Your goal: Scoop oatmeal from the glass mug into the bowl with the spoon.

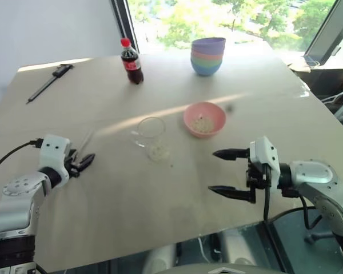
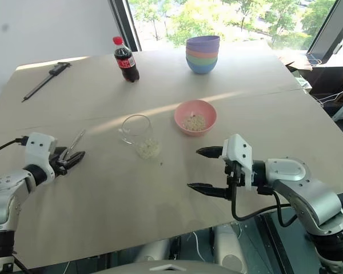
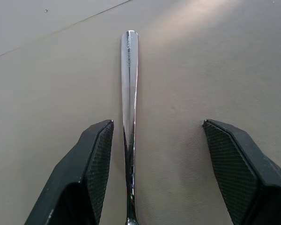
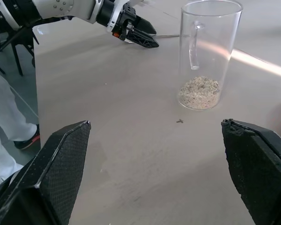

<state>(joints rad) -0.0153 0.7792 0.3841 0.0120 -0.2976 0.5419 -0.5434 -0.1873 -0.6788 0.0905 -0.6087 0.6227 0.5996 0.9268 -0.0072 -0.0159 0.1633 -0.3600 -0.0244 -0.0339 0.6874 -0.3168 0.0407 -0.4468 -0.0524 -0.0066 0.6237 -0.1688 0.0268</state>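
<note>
The glass mug (image 1: pixel 150 136) stands upright mid-table with a small heap of oatmeal (image 4: pixel 199 92) in its bottom. Just to its right sits the pink bowl (image 1: pixel 204 119), with some oat flakes inside. The spoon (image 3: pixel 129 89) lies flat on the table to the left of the mug. My left gripper (image 1: pixel 86 162) is open and low over the spoon; the handle runs between its fingers, close to one pad (image 3: pixel 99 154), and I cannot tell if they touch. My right gripper (image 1: pixel 212 171) hangs open and empty in front of the bowl, pointing left toward the mug.
A cola bottle (image 1: pixel 131 61), a stack of coloured bowls (image 1: pixel 208 55) and a dark caliper-like tool (image 1: pixel 48 83) stand along the far side. A few stray oat bits (image 4: pixel 179 121) lie near the mug. A person's leg (image 4: pixel 4 126) shows beside the table.
</note>
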